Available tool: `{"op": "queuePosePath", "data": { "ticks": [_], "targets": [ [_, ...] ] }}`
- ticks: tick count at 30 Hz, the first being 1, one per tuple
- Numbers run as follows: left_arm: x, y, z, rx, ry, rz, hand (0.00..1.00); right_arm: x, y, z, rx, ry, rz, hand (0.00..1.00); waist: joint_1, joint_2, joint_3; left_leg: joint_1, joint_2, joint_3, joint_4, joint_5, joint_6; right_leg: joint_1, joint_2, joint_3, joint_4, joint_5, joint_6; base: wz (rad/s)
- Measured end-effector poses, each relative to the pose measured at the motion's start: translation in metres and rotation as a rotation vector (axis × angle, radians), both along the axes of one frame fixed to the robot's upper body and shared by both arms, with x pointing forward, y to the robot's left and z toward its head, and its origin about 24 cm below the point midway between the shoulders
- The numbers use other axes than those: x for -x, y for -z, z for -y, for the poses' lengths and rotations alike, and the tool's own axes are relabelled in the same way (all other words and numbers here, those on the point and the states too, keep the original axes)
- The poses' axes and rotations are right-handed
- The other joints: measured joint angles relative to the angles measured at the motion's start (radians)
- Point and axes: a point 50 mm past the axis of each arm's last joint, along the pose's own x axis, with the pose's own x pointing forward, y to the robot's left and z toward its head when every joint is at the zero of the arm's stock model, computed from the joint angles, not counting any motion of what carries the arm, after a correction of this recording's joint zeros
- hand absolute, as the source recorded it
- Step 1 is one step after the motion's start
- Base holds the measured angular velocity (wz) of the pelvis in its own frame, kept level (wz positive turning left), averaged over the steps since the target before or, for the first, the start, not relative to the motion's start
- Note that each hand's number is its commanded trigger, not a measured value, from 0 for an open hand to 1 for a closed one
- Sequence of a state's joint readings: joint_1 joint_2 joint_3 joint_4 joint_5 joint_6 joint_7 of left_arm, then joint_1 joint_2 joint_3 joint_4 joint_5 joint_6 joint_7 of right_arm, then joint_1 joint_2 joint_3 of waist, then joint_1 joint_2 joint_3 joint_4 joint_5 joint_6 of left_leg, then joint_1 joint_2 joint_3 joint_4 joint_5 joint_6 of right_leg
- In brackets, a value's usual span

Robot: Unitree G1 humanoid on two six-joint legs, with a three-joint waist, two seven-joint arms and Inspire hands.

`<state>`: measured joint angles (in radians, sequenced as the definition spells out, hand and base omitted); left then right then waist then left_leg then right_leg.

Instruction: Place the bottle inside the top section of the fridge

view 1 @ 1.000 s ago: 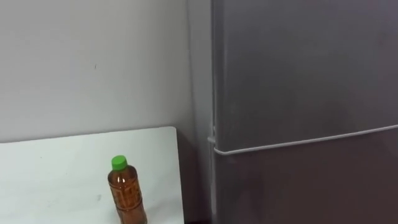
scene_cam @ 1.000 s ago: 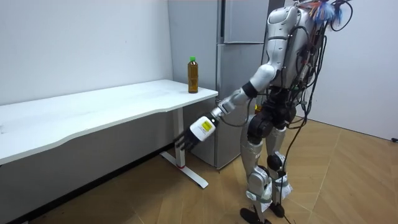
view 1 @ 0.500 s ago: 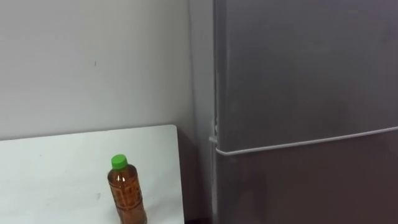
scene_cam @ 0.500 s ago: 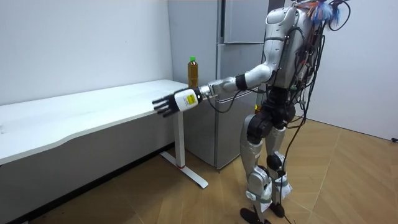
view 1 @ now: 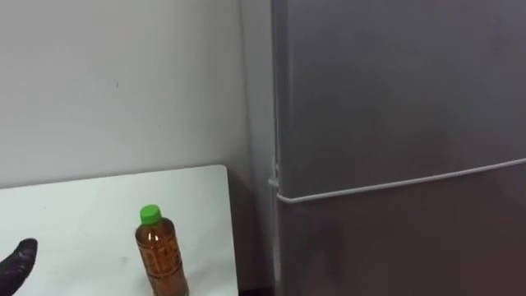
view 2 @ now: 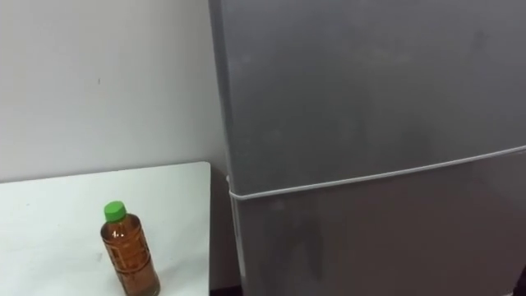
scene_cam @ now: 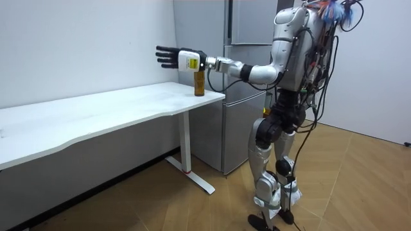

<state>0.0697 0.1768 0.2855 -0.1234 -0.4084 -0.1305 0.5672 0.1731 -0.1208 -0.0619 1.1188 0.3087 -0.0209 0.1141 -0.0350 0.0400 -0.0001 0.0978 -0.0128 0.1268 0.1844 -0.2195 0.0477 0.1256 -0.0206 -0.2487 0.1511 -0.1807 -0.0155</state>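
1. Room view: the robot stands right in front of the fridge (scene_cam: 239,128), its left arm stretched out level, away from the fridge and over the table (scene_cam: 96,110).
2. Brown with a green cap, the bottle (view 1: 160,256) stands upright on the table corner nearest the fridge, just beside the fridge's side wall. Nothing holds it.
3. Its left hand (scene_cam: 174,58) hovers above the table, on the side of the bottle away from the fridge and at about cap height. The fingers are straight and spread apart, clamped on nothing. In the left eye view one dark fingertip (view 1: 18,261) pokes in well apart from the bottle, farther from the fridge.
4. Both fridge doors are shut. A pale seam (view 1: 394,182) marks where the upper door ends and the lower one begins.
5. The step in hand looks like the reach for the bottle; no grasp has been made yet.
6. Next, the hand likely needs to come back toward the fridge, settle beside the bottle's body below the cap, and curl round it gently, since the bottle stands close to the table's edge and could tip. After that the upper door must be pulled open before the bottle can go in.
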Motion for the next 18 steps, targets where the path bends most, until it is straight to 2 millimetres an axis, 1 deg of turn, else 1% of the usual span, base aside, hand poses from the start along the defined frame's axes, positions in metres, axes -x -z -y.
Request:
{"op": "queuePosePath", "data": {
  "ticks": [2,4,6,8,11,12,14,16,18],
  "targets": [
    [-0.009,-0.006,0.009,-0.032,0.064,0.020,0.00,-0.002,0.000,0.000,-0.004,-0.004,0.003,0.00,-0.004,-0.002,0.0039,-0.003,0.000,0.000,0.001,0.000,0.000,-0.007,-0.001,-0.002,-0.001,0.000,0.000,0.02],
    [-0.014,-0.010,0.017,-0.044,0.117,0.030,0.00,-0.005,0.000,-0.001,-0.008,-0.008,0.010,0.00,-0.013,-0.002,0.0042,-0.005,0.000,0.000,0.002,-0.001,0.001,-0.008,-0.001,-0.002,-0.001,0.000,0.000,0.00],
    [-0.019,-0.014,0.030,-0.051,0.192,0.046,0.00,-0.007,0.000,-0.002,-0.009,-0.018,0.014,0.00,-0.024,-0.002,0.0034,-0.011,0.000,0.000,0.004,-0.001,0.001,-0.009,-0.001,0.000,0.000,0.000,0.000,0.00],
    [-0.023,-0.023,0.050,-0.071,0.312,0.083,0.00,-0.011,0.000,-0.005,-0.013,-0.042,0.014,0.00,-0.041,-0.003,0.0049,-0.017,0.000,0.000,0.006,-0.001,0.001,-0.012,-0.001,0.000,0.002,0.001,0.000,0.00],
    [-0.032,-0.034,0.069,-0.092,0.439,0.128,0.00,-0.014,0.000,-0.005,-0.017,-0.048,0.017,0.00,-0.053,-0.001,0.0050,-0.015,0.001,0.004,0.007,-0.001,0.001,-0.012,-0.001,0.004,0.001,0.001,0.000,-0.01],
    [-0.034,-0.037,0.072,-0.094,0.456,0.141,0.00,-0.014,0.000,-0.005,-0.017,-0.047,0.015,0.00,-0.055,-0.001,0.0054,-0.015,0.001,0.005,0.007,-0.001,0.001,-0.012,-0.001,0.004,0.001,0.001,0.000,0.00],
    [-0.043,-0.049,0.083,-0.102,0.511,0.194,0.00,-0.017,0.001,-0.006,-0.021,-0.044,0.009,0.00,-0.074,-0.001,0.0061,-0.017,0.000,0.006,0.007,-0.001,0.001,-0.011,-0.001,0.000,0.000,0.001,0.001,0.02],
    [-0.048,-0.057,0.092,-0.108,0.560,0.234,0.00,-0.018,0.001,-0.006,-0.021,-0.049,0.008,0.00,-0.080,-0.001,0.0068,-0.017,0.000,0.007,0.006,-0.001,0.001,-0.011,-0.002,0.001,-0.001,0.000,0.001,0.00],
    [-0.048,-0.064,0.098,-0.113,0.598,0.269,0.00,-0.019,0.001,-0.006,-0.020,-0.051,0.009,0.00,-0.087,-0.001,0.0068,-0.018,0.000,0.010,0.005,-0.001,0.001,-0.012,-0.002,0.003,-0.001,0.000,0.001,0.00]
  ]
}}
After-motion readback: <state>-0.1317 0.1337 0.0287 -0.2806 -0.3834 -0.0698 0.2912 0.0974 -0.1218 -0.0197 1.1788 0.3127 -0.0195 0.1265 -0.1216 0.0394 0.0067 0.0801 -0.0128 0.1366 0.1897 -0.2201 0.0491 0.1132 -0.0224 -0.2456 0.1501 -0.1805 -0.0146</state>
